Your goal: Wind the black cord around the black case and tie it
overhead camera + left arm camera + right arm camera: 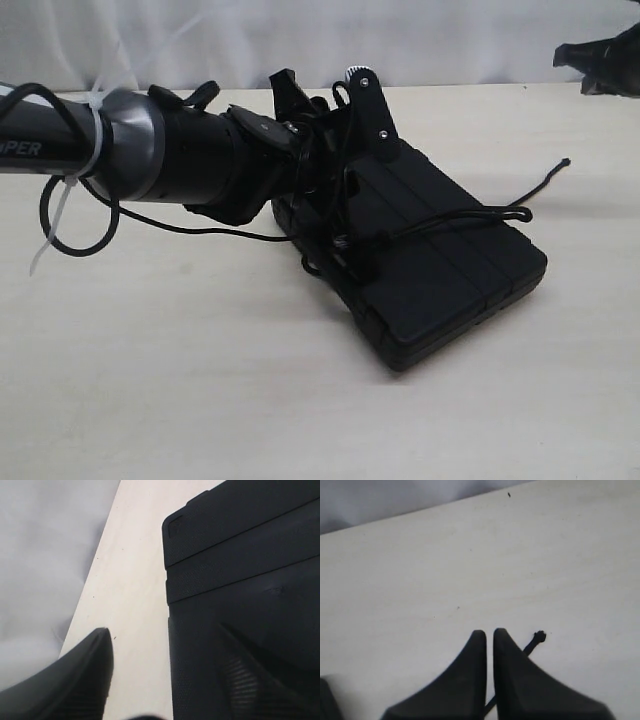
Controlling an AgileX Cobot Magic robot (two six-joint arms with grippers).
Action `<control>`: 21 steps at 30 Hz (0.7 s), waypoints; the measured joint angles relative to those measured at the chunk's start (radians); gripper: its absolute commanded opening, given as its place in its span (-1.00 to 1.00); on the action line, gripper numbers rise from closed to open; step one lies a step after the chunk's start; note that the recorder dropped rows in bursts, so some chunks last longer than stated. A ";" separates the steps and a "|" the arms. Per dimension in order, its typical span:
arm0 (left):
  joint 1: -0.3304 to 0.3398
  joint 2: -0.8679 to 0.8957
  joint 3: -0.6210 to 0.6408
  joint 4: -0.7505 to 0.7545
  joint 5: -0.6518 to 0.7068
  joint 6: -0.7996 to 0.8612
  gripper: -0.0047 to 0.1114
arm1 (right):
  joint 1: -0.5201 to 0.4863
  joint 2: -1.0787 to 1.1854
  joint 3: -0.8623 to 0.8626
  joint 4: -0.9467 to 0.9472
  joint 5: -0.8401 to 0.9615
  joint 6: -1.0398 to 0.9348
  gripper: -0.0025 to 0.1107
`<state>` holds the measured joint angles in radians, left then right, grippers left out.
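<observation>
The black case (pixel 450 270) lies flat on the pale table. The thin black cord (pixel 440 224) runs across its top and off the right side, its knotted tip (pixel 566 162) resting on the table. My left gripper (pixel 325 85) is at the case's far left end. It stands open (pixel 161 627), one finger (pixel 90 680) over the table and the other over the case (pixel 240 555), straddling the case's edge. My right gripper (pixel 489 631) is shut above the table. The cord's knotted end (pixel 539 637) shows beside its fingers and runs under them, lying free.
A thicker glossy robot cable (pixel 70 240) with a white zip tie (pixel 60 200) loops off the left arm. A dark part of the right arm (pixel 605 60) sits at the far right by the white backdrop. Bare tabletop (pixel 200 380) spreads in front.
</observation>
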<state>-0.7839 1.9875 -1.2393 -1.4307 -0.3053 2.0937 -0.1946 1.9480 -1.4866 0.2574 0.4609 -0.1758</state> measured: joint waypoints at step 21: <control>0.001 0.000 0.000 -0.055 0.206 0.002 0.06 | -0.077 0.296 -0.053 0.126 0.130 0.143 -0.14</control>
<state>-0.7825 1.9875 -1.2393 -1.4862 -0.0996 2.0957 -0.2719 2.2445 -1.5398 0.3839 0.5905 -0.0327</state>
